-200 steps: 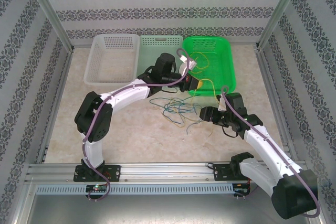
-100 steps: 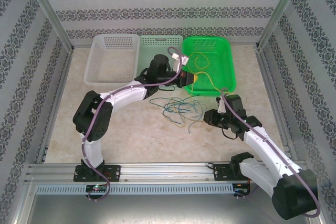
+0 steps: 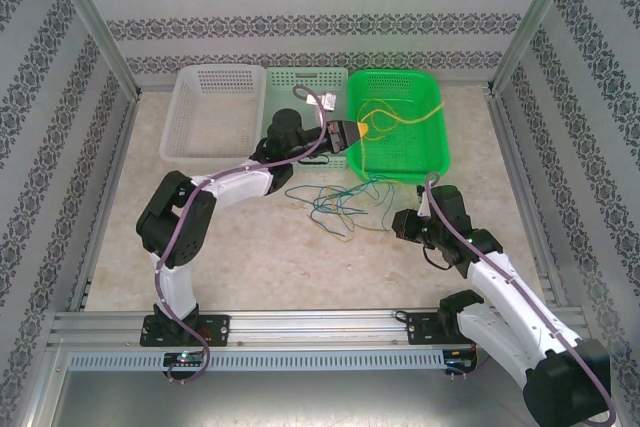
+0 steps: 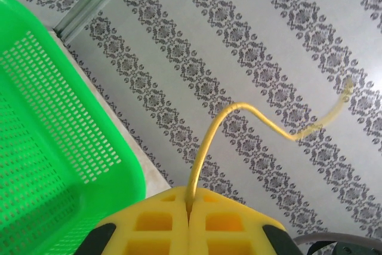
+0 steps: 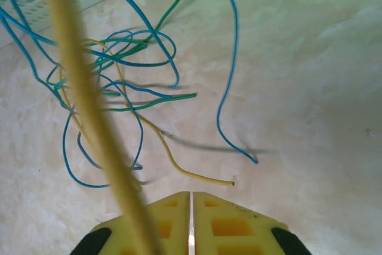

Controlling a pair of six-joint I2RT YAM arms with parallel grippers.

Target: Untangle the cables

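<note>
My left gripper (image 3: 358,133) hangs over the green basket's near-left edge, shut on a yellow cable (image 3: 385,119) that stretches through the air above the basket. In the left wrist view, the yellow cable (image 4: 206,141) rises from between the closed fingers (image 4: 190,200). The other cables (image 3: 340,202), blue, green and yellow, lie tangled on the table in front of the baskets. My right gripper (image 3: 398,224) sits low, just right of the tangle, shut with nothing visible between its fingers (image 5: 191,200). A blue cable (image 5: 230,58), a green one (image 5: 161,97) and a yellow end (image 5: 179,168) lie ahead of it. A blurred yellow strand (image 5: 89,117) crosses its left finger.
Three baskets stand in a row at the back: white (image 3: 210,112), pale green (image 3: 300,82) and bright green (image 3: 440,137), also seen as the green basket (image 4: 48,147). Metal frame posts and patterned walls close in the sides. The bare marble tabletop (image 3: 250,257) lies in front.
The left gripper has drawn back and to the left with the yellow cable, which now stretches above the green basket. The right gripper has closed.
</note>
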